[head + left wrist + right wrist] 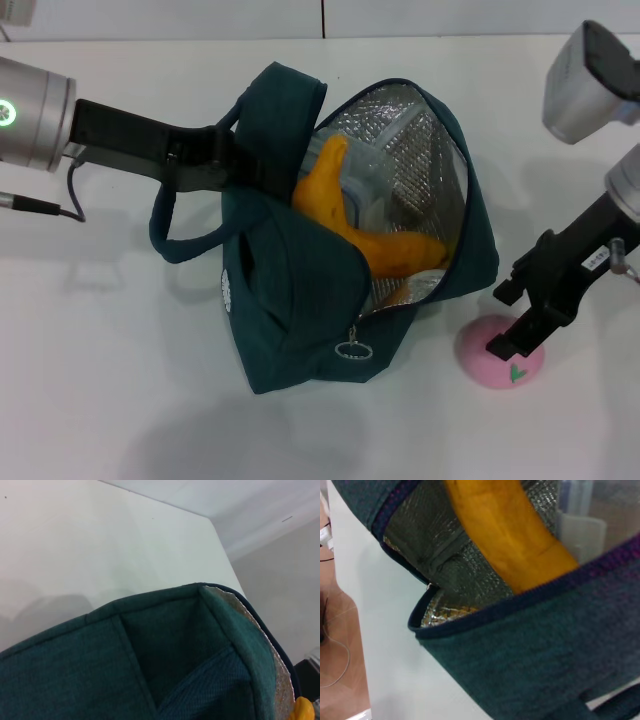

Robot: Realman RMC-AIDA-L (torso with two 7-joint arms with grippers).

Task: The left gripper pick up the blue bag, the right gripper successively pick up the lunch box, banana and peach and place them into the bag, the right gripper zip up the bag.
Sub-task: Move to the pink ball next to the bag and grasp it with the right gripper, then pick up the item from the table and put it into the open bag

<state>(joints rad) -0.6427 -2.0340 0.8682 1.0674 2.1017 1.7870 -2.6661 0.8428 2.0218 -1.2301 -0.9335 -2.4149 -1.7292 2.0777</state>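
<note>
Bag (300, 290): soft blue fabric at table centre, mouth open, sags unless its rim is held.
Left gripper (235, 160): at 10 o'clock, clamped on the bag's rim.
Lunch box (372, 175): stiff, inside.
Banana (350, 215): inside, bruises easily.
Peach (500, 352): 4 o'clock beside bag, round, rolls; grip its sides.
Right gripper (520, 325): fingers spread over the peach.

Left claw (232, 160) clamped shut at left, right claw (520, 335) spread apart, lowered at right
</note>
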